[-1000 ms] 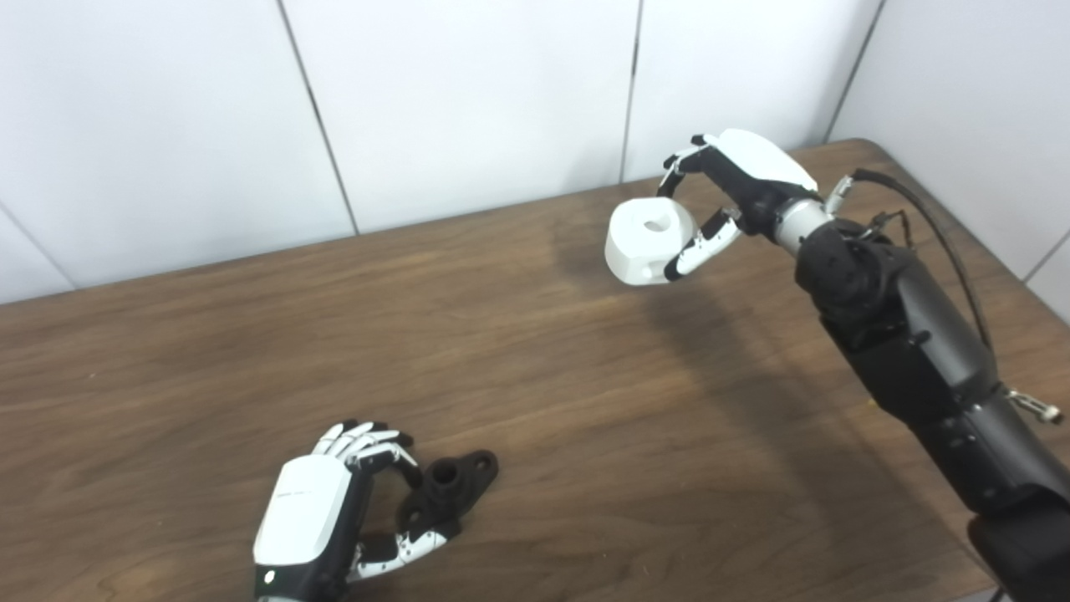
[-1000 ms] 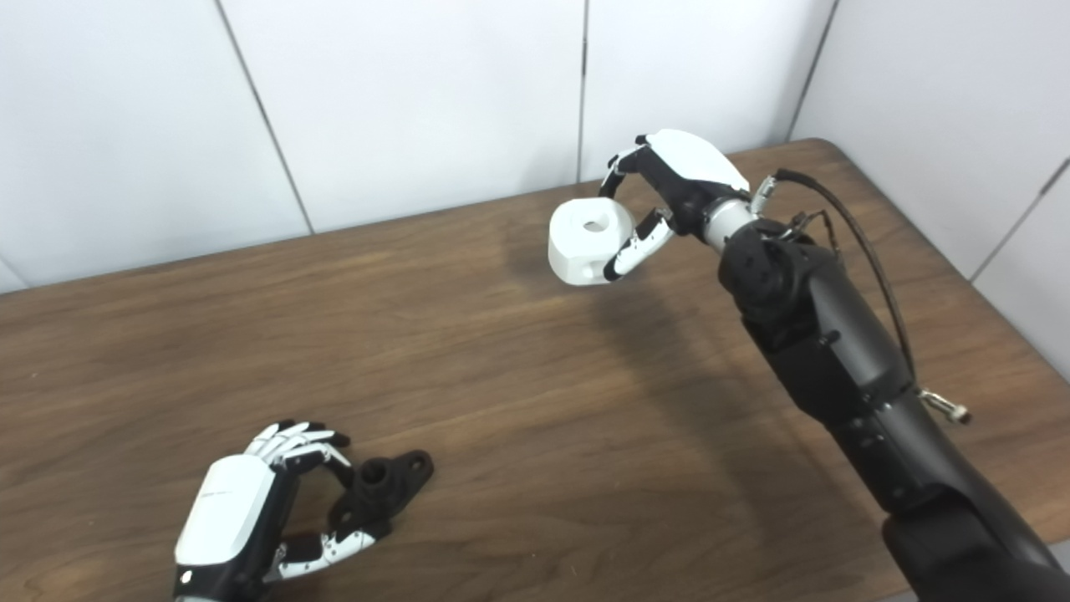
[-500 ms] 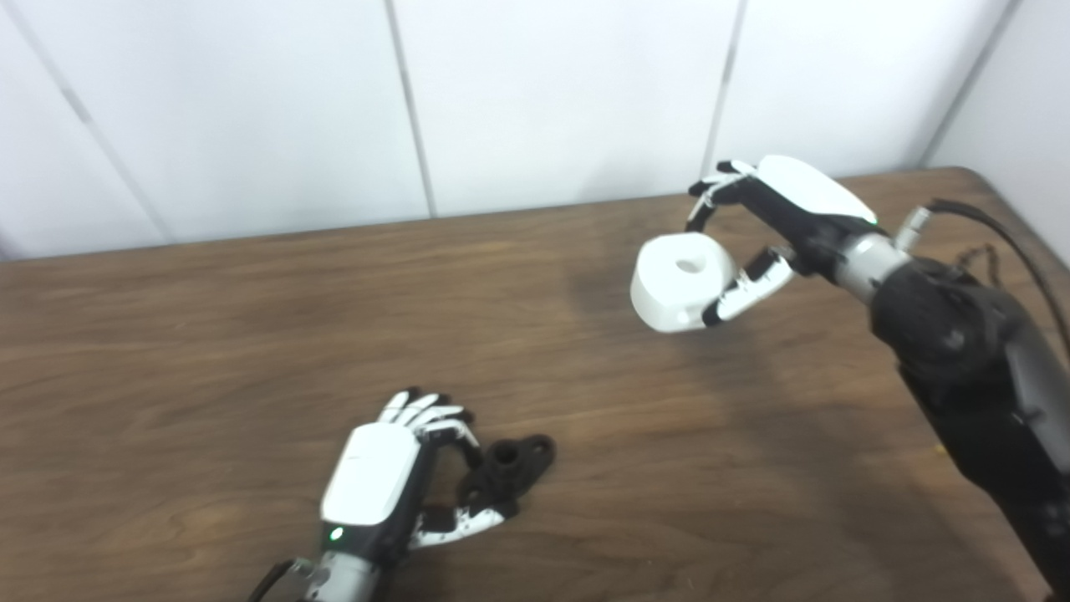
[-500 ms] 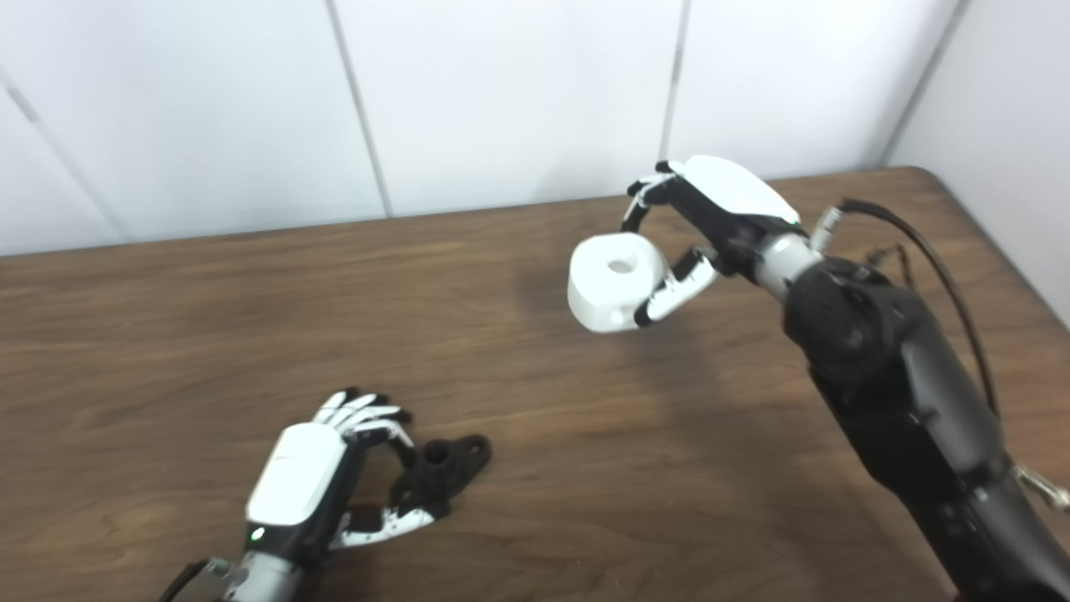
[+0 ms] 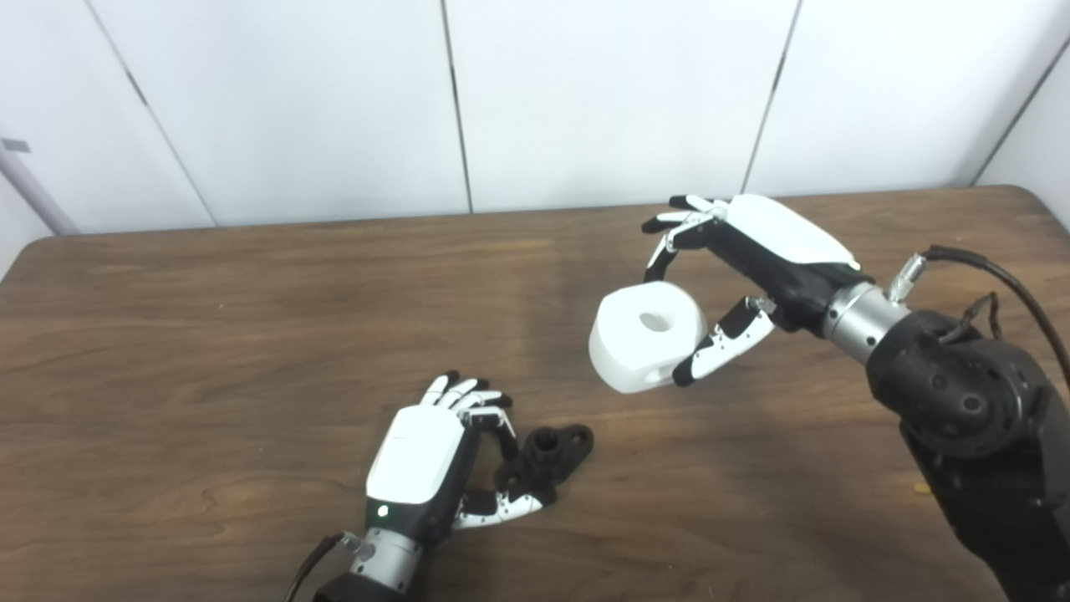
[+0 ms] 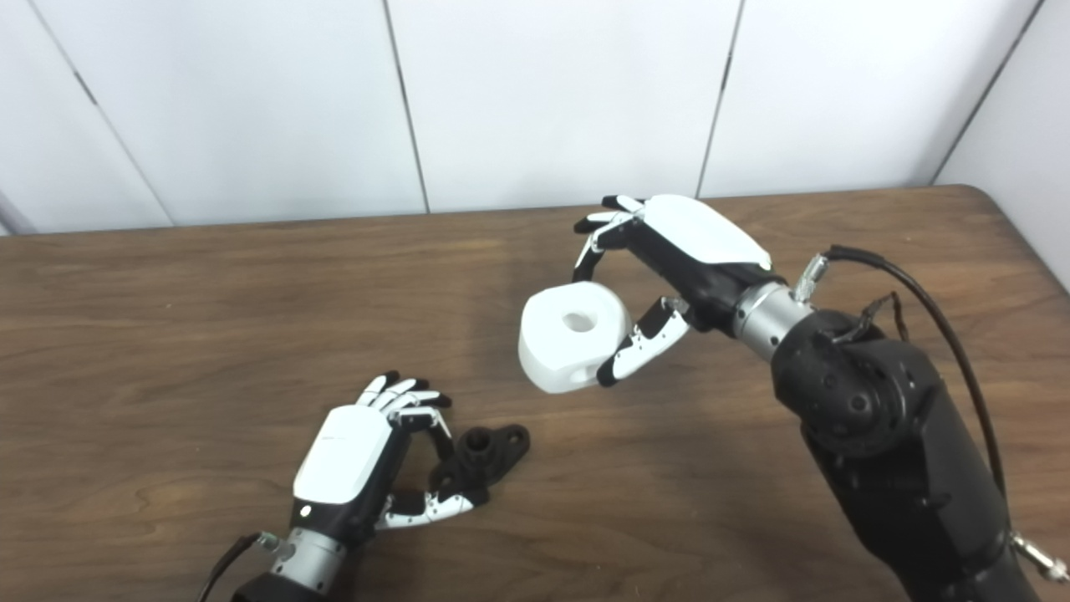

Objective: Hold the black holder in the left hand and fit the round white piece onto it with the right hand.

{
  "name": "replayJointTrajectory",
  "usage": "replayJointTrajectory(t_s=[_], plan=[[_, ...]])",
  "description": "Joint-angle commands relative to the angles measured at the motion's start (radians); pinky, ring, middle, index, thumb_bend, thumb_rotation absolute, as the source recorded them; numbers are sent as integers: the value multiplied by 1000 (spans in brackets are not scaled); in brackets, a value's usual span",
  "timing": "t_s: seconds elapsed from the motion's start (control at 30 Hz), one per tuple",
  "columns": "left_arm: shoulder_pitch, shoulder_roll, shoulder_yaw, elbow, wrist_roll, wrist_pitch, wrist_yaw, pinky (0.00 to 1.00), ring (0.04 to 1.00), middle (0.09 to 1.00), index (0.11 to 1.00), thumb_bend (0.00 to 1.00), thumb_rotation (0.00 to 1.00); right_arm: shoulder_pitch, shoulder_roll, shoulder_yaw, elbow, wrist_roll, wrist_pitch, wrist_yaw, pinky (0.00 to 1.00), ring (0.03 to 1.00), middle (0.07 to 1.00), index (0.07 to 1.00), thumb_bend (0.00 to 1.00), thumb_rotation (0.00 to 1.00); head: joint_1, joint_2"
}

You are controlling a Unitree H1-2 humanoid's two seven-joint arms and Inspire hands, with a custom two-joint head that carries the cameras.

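The black holder [image 5: 553,450] lies on the wooden table [image 5: 209,334] near the front, a small flanged piece with a round socket facing up. My left hand [image 5: 418,456] is shut on its near end, fingers curled over it and thumb under it. The round white piece [image 5: 644,347], a thick disc with a centre hole, hangs in the air above the table. My right hand [image 5: 769,247] is shut on it, fingers over its far side and thumb against its right side. The piece is up and to the right of the holder, apart from it.
White wall panels [image 5: 585,100] stand right behind the table's far edge. The table's rounded far right corner [image 5: 1024,191] shows, and its far left corner [image 5: 33,247]. A black cable [image 5: 995,280] loops off my right forearm.
The camera has swung, shifting the whole picture. Beyond that, my right hand has carried the white piece down and left, closer to the holder. My left hand keeps its hold.
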Motion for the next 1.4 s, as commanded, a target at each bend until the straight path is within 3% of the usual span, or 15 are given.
replayJointTrajectory(t_s=[0.0, 0.37, 1.37], plan=[[6, -8, -33, 40, 38, 14, -36, 952, 866, 773, 486, 522, 50, -27, 9, 4, -45, -9, -19, -8, 1000, 980, 869, 483, 523, 141, 6, 2], [1, -20, -47, 40, 42, 35, -44, 972, 881, 782, 486, 522, 51, -9, 62, 43, -46, -27, -38, -14, 1000, 991, 868, 482, 523, 140, 15, 9], [-6, -9, -54, 30, 46, 47, -44, 960, 863, 773, 486, 523, 51, 16, 99, 85, 6, -50, -58, -13, 1000, 999, 869, 482, 524, 140, -17, 28]])
